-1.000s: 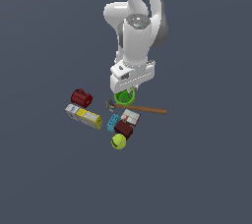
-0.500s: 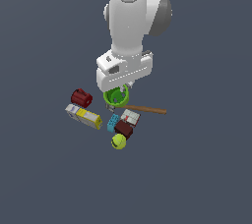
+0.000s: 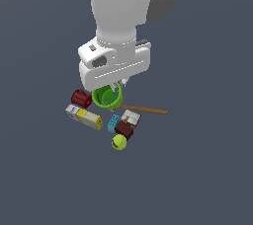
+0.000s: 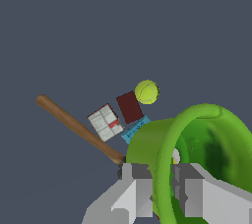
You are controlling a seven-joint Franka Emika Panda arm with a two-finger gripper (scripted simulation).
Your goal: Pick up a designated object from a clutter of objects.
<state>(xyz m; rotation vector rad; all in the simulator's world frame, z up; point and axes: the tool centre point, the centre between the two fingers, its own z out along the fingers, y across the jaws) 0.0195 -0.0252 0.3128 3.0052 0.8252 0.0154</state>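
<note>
The bright green cup [image 3: 106,96] hangs tilted under the white hand, lifted off the floor. My gripper [image 3: 114,91] is shut on the cup's rim; in the wrist view the green cup [image 4: 197,154] fills the near corner, with one finger [image 4: 135,188] outside its wall and the other inside, and the gripper [image 4: 162,188] pinches the rim. Below lies the clutter: dark red mug [image 3: 81,98], yellow and white box [image 3: 85,117], hammer [image 3: 143,109], blue brick [image 3: 113,123], maroon box [image 3: 124,130], white box [image 3: 131,118], yellow-green ball [image 3: 119,142].
The wrist view shows the hammer handle [image 4: 76,127], white box [image 4: 104,122], maroon box [image 4: 129,107], blue brick [image 4: 134,129] and ball [image 4: 146,92] on the dark grey floor [image 4: 123,31]. The arm's large white body [image 3: 123,17] looms over the pile.
The arm has risen toward the camera and carried the green cup up off the pile. The other items have not moved.
</note>
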